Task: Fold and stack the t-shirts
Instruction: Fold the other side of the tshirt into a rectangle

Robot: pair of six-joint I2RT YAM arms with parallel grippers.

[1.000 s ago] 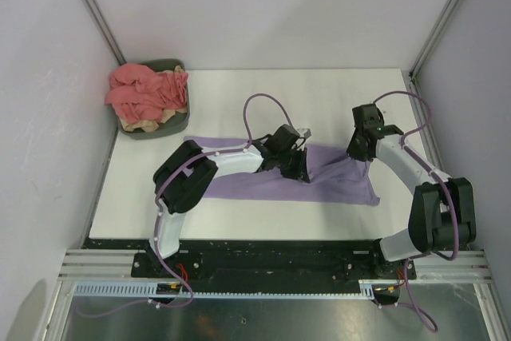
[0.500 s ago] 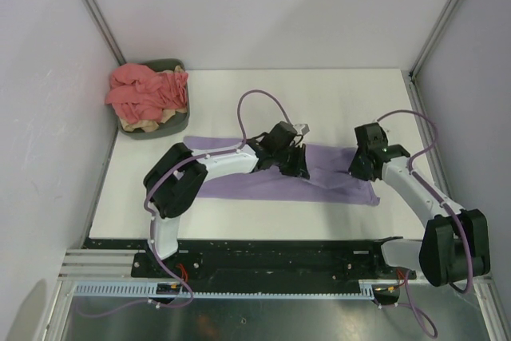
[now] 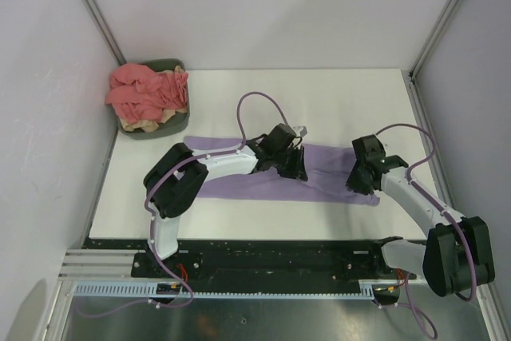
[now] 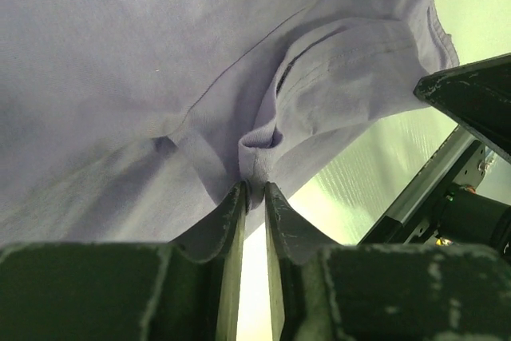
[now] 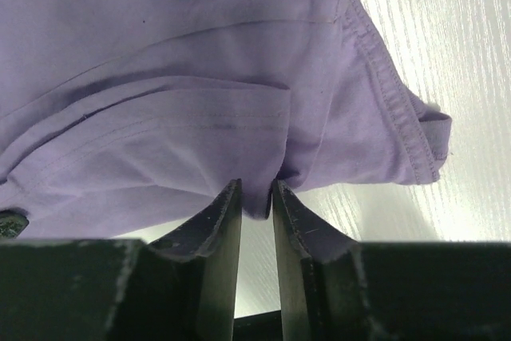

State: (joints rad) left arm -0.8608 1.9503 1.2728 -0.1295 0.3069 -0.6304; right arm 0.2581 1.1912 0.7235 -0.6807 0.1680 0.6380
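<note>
Presumably for folding, the soft lavender cloth t-shirt [image 3: 239,185] is clamped, toward the white table's [image 3: 319,93] right edge, by the left gripper [image 4: 254,191] and the right gripper [image 5: 257,197].

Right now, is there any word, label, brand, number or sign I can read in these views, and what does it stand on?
No readable text in any view.
Lavender t-shirt: plain cloth, no print or tag showing, also close up in both wrist views.
Bin and the pink shirts in it: no marking visible.
</note>
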